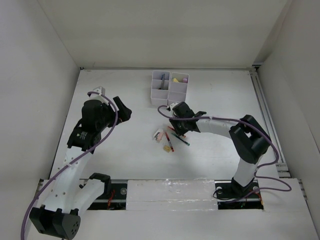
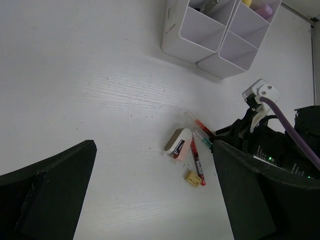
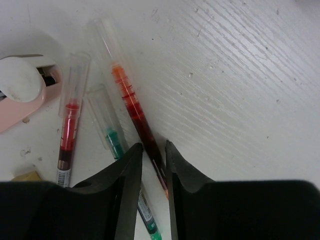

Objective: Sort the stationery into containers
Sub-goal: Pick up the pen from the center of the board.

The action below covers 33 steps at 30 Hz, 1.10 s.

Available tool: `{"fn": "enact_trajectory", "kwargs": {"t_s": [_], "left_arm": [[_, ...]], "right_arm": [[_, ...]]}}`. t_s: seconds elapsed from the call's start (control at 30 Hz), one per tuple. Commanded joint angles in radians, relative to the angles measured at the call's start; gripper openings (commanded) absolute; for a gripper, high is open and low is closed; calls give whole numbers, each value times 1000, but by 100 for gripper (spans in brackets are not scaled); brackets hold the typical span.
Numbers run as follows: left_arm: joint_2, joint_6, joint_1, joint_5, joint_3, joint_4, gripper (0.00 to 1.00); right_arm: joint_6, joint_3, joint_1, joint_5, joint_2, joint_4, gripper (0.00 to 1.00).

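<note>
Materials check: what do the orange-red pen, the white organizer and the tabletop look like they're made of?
Orange-red pen: clear glossy plastic barrel, since the ink shows through it. Organizer: white plastic, smooth, with thin moulded walls that look slightly translucent. Tabletop: probably white-painted wood or laminate; matte, with fine parallel grain lines and small specks.

Both arms (image 1: 75,161) are white with black pincers (image 1: 123,110) (image 1: 176,130) and purple cables (image 1: 220,118).

Top: high, rear, looking down on whole worktop (image 1: 125,150). Left wrist: oblique, mid-distance. Right wrist: downward, very close. All share the pens (image 1: 172,139).
</note>
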Motion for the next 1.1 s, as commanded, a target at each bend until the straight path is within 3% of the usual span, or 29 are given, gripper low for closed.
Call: {"fn": "enact_trajectory", "kwargs": {"t_s": [0.0,0.1,0.23,0.47,0.63,0.77,0.97,1.07], "left_arm": [[-14,13,-12,11,2,29,100],[-14,13,-12,11,2,29,100],[-5,13,-12,2,2,29,100],[5,4,-12,45,2,51,100],[40,-64,-12,345,-76,209,100],[93,-153,-21,479,-150,405,100],[178,-223,-124,456,-138,565,100],[247,-248,-250,374,-87,598,100]], "right_arm": [[17,-15,12,32,31,-10,29],[38,-24,12,32,31,-10,22],[57,-24,12,32,42,-10,0],[91,-6,12,124,36,-30,0],[117,-6,-9,148,-127,-30,0],[126,3,5,115,-254,-16,0],[227,-113,23,-98,-508,191,0],[255,-123,57,-144,-553,254,0]]}}
